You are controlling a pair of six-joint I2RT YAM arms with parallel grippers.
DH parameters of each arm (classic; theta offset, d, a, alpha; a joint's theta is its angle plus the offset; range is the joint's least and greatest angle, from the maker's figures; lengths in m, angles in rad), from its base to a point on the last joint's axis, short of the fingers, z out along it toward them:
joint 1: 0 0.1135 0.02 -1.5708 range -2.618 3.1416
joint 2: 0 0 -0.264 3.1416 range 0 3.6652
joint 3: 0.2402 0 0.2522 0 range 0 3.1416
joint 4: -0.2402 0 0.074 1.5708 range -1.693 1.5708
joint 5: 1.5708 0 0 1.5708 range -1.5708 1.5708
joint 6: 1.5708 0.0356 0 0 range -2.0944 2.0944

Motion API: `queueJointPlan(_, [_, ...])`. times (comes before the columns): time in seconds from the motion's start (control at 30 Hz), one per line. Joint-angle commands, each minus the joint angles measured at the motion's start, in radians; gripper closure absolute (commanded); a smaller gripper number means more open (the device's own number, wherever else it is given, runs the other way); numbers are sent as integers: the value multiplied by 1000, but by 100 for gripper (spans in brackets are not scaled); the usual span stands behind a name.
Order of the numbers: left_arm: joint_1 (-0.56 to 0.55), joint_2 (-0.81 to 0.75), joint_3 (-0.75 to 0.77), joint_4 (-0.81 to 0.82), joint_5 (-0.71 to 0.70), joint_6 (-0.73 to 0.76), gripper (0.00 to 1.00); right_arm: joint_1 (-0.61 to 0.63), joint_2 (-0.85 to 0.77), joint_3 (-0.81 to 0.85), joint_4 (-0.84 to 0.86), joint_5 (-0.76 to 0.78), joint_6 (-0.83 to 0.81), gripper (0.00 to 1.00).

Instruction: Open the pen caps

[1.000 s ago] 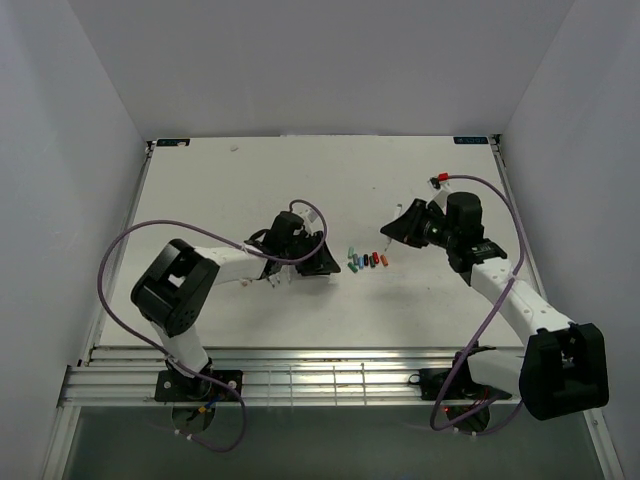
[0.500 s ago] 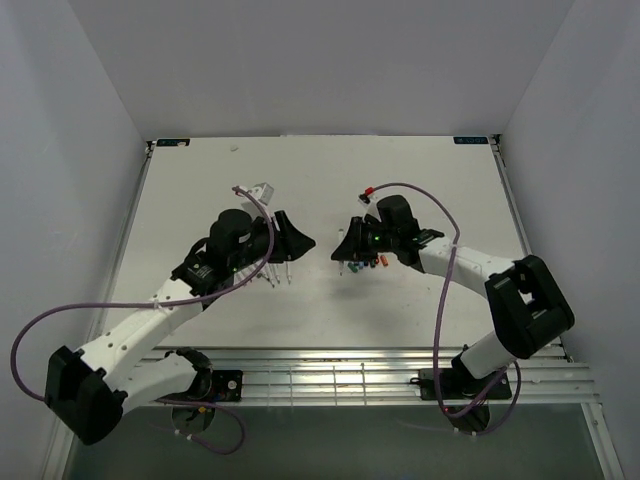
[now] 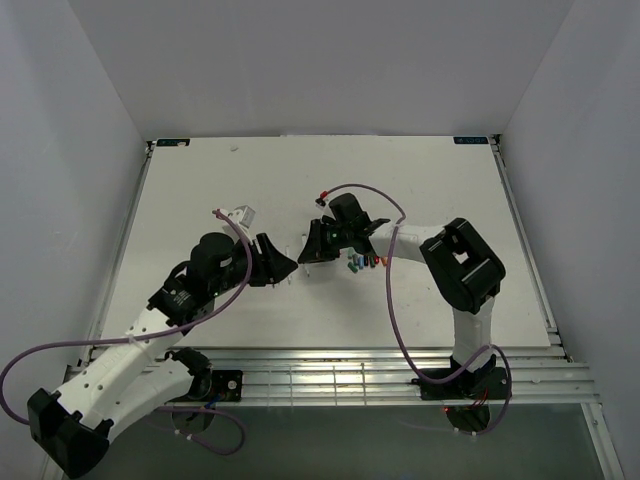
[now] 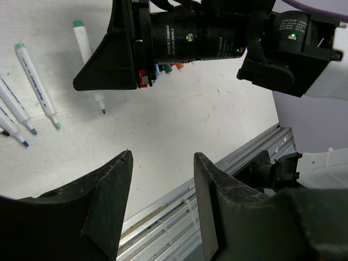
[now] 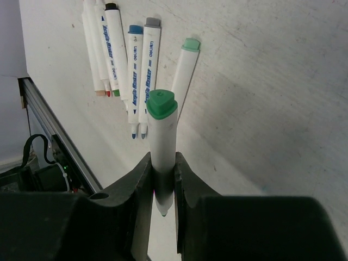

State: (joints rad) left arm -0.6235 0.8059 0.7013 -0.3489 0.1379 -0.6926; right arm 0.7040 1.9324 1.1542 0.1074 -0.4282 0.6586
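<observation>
My right gripper (image 5: 162, 157) is shut on a white marker pen (image 5: 162, 141) with a green end; its bare green tip points back between the fingers. In the top view that gripper (image 3: 309, 246) hovers just left of the loose pen caps (image 3: 362, 263), a short row of green, blue, black and red pieces on the table. My left gripper (image 4: 163, 155) is open with nothing between its fingers, and sits (image 3: 284, 266) close beside the right one. A few caps (image 4: 166, 68) peek out behind the right gripper in the left wrist view.
Several uncapped white pens (image 5: 136, 70) lie side by side on the white table (image 3: 200, 190); one with a green end (image 5: 185, 68) lies apart from the row. The metal rail (image 3: 330, 375) runs along the near edge. Purple cables loop over both arms.
The right gripper has carried its pen leftward, past the caps, toward the row of pens. The left gripper has drawn back toward the near left and its jaws have widened a little.
</observation>
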Motion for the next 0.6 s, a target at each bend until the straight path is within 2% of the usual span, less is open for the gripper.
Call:
queueJointPlan(0.0, [5,-36,-13,-25,6,-16,41,14,31,65,18,11,19,91])
queueJointPlan(0.1, [5,-47,-20,-30,19,-24,40,20,62,82,20,26,33,85])
queueJointPlan(0.23, [5,-56,-28,-30,34,-36,40,28,97,104,17,29,50,83])
queueJointPlan(0.3, [5,-65,-32,-29,39,-41,41,32,115,124,6,34,52,76])
queueJointPlan(0.47, [5,-77,-45,-29,51,-56,40,43,148,147,-20,45,50,70])
queueJointPlan(0.57, [5,-88,-56,-30,54,-65,40,45,151,147,-34,57,49,59])
